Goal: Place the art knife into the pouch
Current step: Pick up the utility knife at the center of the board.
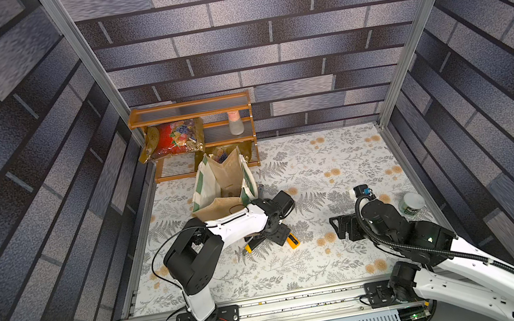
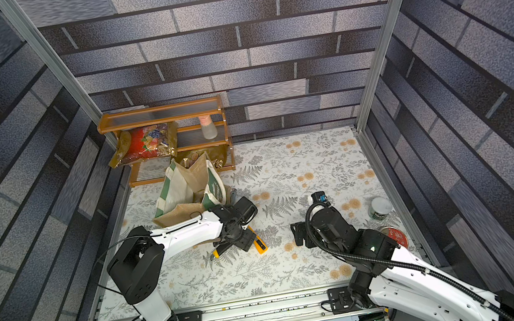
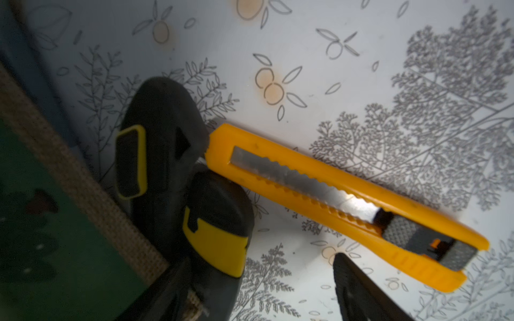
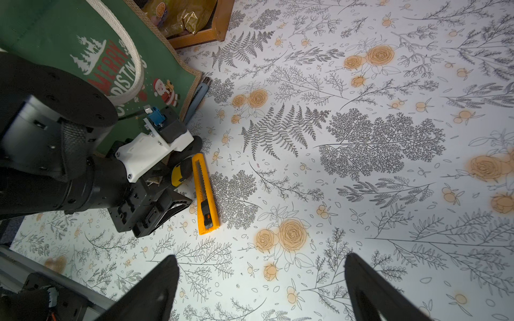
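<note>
Yellow plastic art knife (image 3: 345, 200) lies flat on your floral-printed surface (image 4: 361, 139), outside the tan burlap pouch with the green front panel (image 4: 50, 33) and right under your black left tool (image 1: 270, 240). That tool is spread wide and grips nothing.

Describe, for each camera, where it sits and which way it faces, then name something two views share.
Top views: high above the arms' bases, looking down on the table; both arms show.
Left wrist: on the left arm, looking closely down at the yellow knife; the left gripper shows.
Right wrist: on the right arm, looking down at an angle across the table; the right gripper shows.
Shared: both wrist views show the yellow knife.
</note>
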Robot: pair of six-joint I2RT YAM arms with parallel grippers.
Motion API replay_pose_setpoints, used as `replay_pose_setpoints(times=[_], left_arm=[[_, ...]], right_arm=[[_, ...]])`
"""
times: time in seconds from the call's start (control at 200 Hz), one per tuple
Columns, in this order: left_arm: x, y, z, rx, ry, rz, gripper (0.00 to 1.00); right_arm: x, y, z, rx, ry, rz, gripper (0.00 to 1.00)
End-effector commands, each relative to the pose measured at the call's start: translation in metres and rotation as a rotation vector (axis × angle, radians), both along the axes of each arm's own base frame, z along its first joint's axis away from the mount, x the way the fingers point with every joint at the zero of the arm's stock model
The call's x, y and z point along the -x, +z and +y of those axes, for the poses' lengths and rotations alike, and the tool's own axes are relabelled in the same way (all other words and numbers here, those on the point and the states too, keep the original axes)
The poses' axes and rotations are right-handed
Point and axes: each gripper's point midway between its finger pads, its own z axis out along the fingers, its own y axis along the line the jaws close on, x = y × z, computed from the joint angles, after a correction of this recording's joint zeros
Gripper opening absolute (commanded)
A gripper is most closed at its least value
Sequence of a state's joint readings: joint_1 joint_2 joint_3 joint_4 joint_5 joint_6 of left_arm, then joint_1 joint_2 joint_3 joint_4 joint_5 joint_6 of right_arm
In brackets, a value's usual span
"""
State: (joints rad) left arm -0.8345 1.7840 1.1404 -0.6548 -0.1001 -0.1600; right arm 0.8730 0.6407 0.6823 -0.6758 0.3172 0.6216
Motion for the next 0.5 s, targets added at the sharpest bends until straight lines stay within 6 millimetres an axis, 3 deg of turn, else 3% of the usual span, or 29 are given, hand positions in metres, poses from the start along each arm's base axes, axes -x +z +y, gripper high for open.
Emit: replay_pose_setpoints(times=[0.0,0.205,0.496], left_arm=[[-0.004,-0.006,0.007,-0.039,0.010,-0.004,0.83],[-0.008,-0.008,0.016,-0.024,0.053,0.010,0.77],[0.008,-0.024,0.024,-0.047,0.077,0.061,0.73]], right_arm=[[0.002,-0.008,-0.007,0.025,-0.020,0.012,0.95],[0.001,-0.011,-0.007,0.032,-0.025,0.016,0.95],[0.000,-0.010,-0.010,0.040,-0.037,0.009,0.95]])
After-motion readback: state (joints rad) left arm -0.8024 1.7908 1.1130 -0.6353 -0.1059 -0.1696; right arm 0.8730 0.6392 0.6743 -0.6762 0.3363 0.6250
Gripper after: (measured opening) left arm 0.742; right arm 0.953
